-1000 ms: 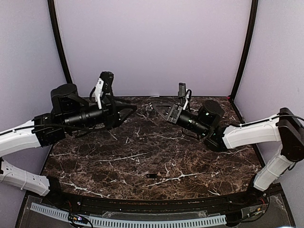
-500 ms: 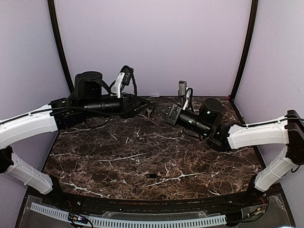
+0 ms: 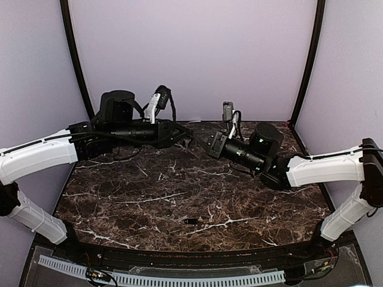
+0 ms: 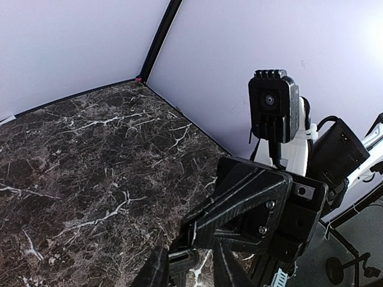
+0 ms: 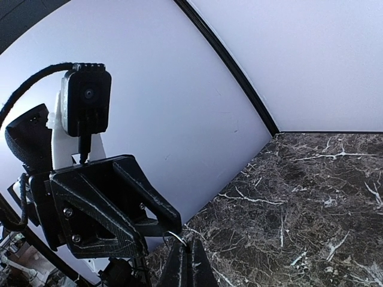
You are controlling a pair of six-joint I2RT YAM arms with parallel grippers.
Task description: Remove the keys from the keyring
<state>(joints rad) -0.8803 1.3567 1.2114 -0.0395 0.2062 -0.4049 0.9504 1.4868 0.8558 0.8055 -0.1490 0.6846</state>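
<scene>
No lettering, label, brand, number or sign can be read on the arms point(image 3: 36, 156), the wrist cameras point(image 4: 273, 107), the worktop point(image 3: 179, 197) or the walls point(image 3: 191, 54).

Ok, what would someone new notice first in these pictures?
The left gripper and right gripper meet tip to tip above the far middle of the dark marble table. A thin keyring shows at the shut right gripper's tip, and a tiny dark key lies alone near the table's front edge.

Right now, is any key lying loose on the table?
Yes, a small dark key lies alone on the table near its front edge.
</scene>
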